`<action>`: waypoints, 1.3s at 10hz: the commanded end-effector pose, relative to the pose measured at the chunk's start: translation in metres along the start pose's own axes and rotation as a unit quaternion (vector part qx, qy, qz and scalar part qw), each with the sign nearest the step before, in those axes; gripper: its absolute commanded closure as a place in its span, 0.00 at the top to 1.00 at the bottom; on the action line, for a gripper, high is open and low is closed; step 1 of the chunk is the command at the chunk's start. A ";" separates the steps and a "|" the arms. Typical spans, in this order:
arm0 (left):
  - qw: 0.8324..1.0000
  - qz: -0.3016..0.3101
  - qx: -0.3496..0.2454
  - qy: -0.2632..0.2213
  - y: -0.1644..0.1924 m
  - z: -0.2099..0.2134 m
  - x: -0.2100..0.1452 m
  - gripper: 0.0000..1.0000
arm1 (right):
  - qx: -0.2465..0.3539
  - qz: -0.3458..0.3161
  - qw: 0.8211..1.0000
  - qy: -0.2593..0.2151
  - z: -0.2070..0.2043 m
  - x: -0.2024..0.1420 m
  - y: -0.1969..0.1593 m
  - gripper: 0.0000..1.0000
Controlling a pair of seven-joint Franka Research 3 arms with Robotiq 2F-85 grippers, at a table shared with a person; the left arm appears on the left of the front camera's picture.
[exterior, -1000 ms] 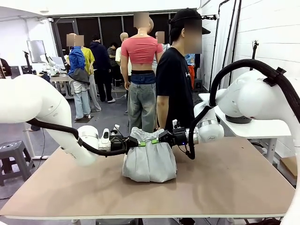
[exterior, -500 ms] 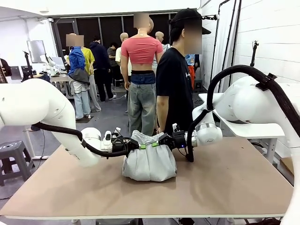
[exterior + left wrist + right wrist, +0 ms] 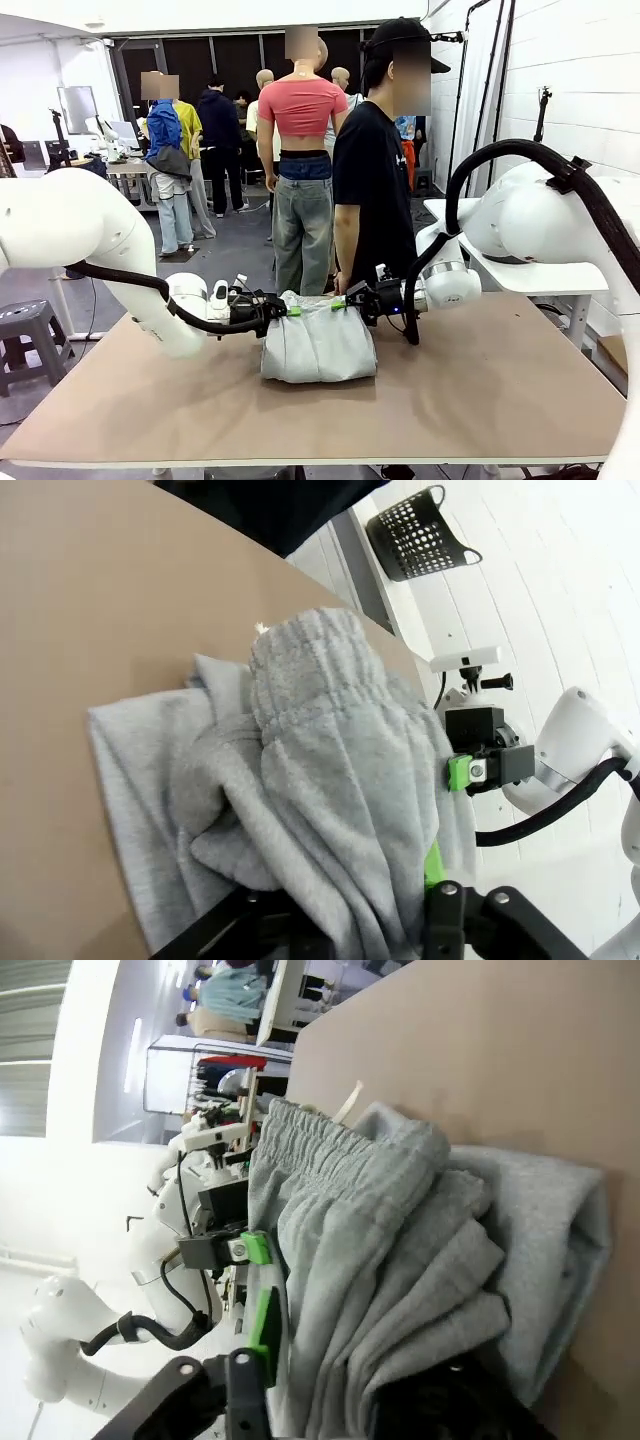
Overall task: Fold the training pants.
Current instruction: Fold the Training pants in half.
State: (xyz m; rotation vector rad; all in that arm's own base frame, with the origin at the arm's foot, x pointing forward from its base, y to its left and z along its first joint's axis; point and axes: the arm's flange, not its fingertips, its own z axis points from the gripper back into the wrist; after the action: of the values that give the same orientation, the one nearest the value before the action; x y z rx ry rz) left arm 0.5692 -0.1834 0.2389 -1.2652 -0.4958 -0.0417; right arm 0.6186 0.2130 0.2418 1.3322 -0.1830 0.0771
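The light grey training pants [image 3: 318,345] lie folded in a compact bundle at the middle of the table, the gathered waistband on top at the far edge. My left gripper [image 3: 290,311] is at the bundle's top left corner and my right gripper [image 3: 342,303] at its top right. In the left wrist view the pants [image 3: 330,780] drape between the spread fingers of my left gripper [image 3: 340,890]; its green pad [image 3: 432,865] shows beside the cloth. The right wrist view shows the pants [image 3: 400,1220] lying loosely between the spread fingers of my right gripper [image 3: 350,1360].
A person in a black shirt [image 3: 370,180] stands at the far edge of the brown table [image 3: 480,390], just behind the pants. A black mesh basket [image 3: 415,535] sits on the white side table. A white side table [image 3: 560,275] stands at the right.
Both grippers have lowered and their jaws have spread. The waistband has dropped from its lifted position onto the bundle, which now sits flatter.
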 end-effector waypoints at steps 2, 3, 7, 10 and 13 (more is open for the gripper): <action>1.000 0.009 0.025 -0.008 -0.013 0.021 0.005 1.00 | -0.088 -0.020 0.995 -0.039 0.027 -0.003 0.019 1.00; 0.999 0.008 0.032 -0.011 -0.019 0.029 0.007 1.00 | -0.123 -0.022 0.991 -0.040 0.041 -0.002 0.029 1.00; 0.993 -0.032 0.099 -0.059 -0.079 0.104 0.009 1.00 | -0.199 0.010 0.978 -0.055 0.085 -0.005 0.080 1.00; 0.989 -0.058 0.119 -0.069 -0.095 0.112 0.010 1.00 | -0.173 0.051 0.981 -0.074 0.094 -0.008 0.099 1.00; 0.991 -0.051 0.102 -0.073 -0.092 0.117 0.015 1.00 | -0.195 0.034 0.978 -0.065 0.096 -0.001 0.096 1.00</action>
State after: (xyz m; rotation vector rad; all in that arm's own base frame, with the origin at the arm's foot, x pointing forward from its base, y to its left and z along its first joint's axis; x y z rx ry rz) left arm 0.5129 -0.1019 0.3541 -1.0321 -0.6762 0.0162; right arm 0.5915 0.1418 0.3582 0.9453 -0.3424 0.0125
